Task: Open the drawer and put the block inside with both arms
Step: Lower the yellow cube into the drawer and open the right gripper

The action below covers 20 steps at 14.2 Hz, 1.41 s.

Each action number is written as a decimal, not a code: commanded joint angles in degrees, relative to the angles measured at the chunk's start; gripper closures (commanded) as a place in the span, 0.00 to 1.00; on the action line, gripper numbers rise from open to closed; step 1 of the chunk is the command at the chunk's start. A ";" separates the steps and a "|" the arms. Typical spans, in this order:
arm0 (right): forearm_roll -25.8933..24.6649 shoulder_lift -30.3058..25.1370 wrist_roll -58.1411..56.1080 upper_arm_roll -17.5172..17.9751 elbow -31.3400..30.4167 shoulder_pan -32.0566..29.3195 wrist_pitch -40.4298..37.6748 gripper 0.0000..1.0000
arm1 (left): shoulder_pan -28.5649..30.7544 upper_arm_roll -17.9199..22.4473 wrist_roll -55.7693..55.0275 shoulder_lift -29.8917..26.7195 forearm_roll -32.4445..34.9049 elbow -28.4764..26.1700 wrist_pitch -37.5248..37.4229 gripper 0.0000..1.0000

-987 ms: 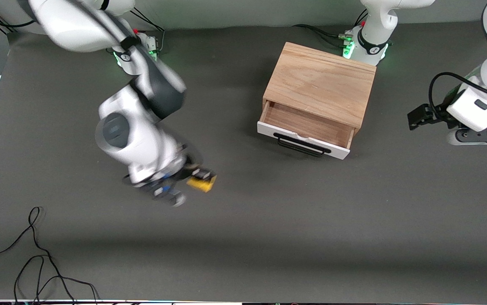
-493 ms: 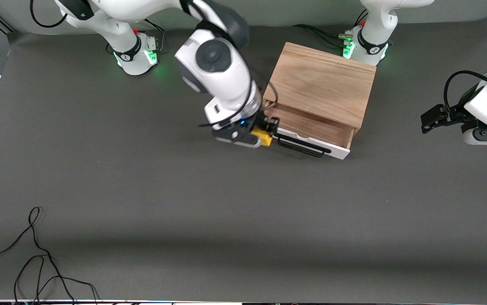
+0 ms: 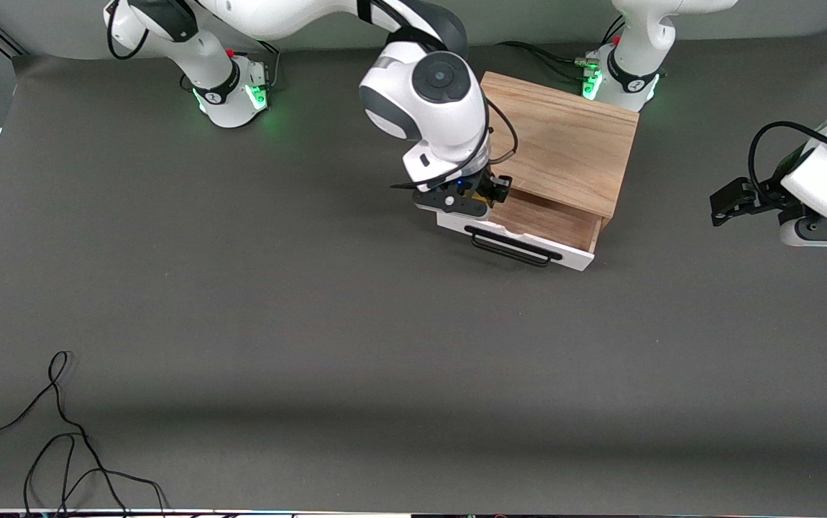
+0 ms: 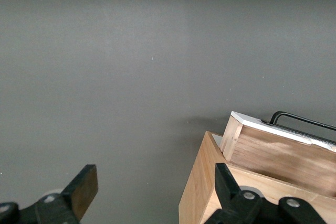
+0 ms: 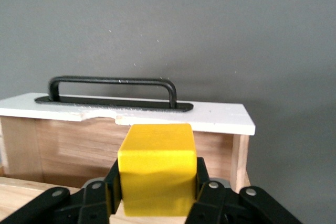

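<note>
Your right end effector (image 5: 157, 195) is clamping the small yellow cube (image 5: 157, 174) over the pulled-out white-fronted wooden drawer (image 3: 528, 224), whose long black bar handle (image 3: 510, 247) is facing the camera; your left end effector (image 4: 152, 187), fingers apart, is waiting.

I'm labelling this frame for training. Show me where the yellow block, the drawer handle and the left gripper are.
yellow block (image 5: 156, 169), right wrist view, its facing side.
drawer handle (image 5: 113, 81), right wrist view, middle of the black bar.
left gripper (image 4: 152, 190), left wrist view, midway between its open fingertips.
</note>
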 commanded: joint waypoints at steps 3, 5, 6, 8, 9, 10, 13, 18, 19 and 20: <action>-0.95 2.74 3.68 -0.39 3.10 1.88 -1.47 1.00 | 0.20 -0.17 0.55 -0.73 0.68 -0.93 0.56 0.01; -0.95 3.27 4.73 -0.39 3.10 2.84 -1.21 1.00 | -0.24 -0.17 0.20 -0.73 0.68 -0.93 0.65 0.01; -0.95 3.88 4.91 -0.39 3.18 2.94 -0.94 1.00 | -0.16 -0.17 0.29 -0.73 0.68 -1.02 0.47 0.01; -0.95 4.06 5.61 -0.39 3.01 3.46 -0.94 1.00 | -0.07 -0.17 0.38 -0.73 0.59 -0.93 0.47 0.01; -1.03 4.15 5.79 -0.48 2.84 3.73 -0.94 1.00 | -0.07 -0.17 0.37 -0.73 0.59 -0.93 0.39 0.01; -1.03 4.50 5.88 -0.39 2.83 3.82 -0.94 1.00 | -0.07 -0.17 0.37 -0.73 0.59 -0.93 0.47 0.01; -1.12 5.55 5.79 -0.83 3.01 3.82 -0.50 1.00 | -0.07 -0.17 0.37 -0.73 0.68 -0.93 0.47 0.01; -3.06 7.84 5.97 -0.83 2.92 3.90 1.69 0.99 | 0.02 -0.17 0.37 -0.73 0.60 -0.93 0.47 0.01; -3.06 7.84 6.14 -0.83 2.92 3.90 1.78 0.84 | 0.11 -0.17 0.37 -0.73 0.59 -0.93 0.47 0.01; -3.06 7.84 6.32 -0.83 3.01 3.90 1.87 0.61 | 0.11 -0.17 0.37 -0.73 0.59 -0.93 0.47 0.01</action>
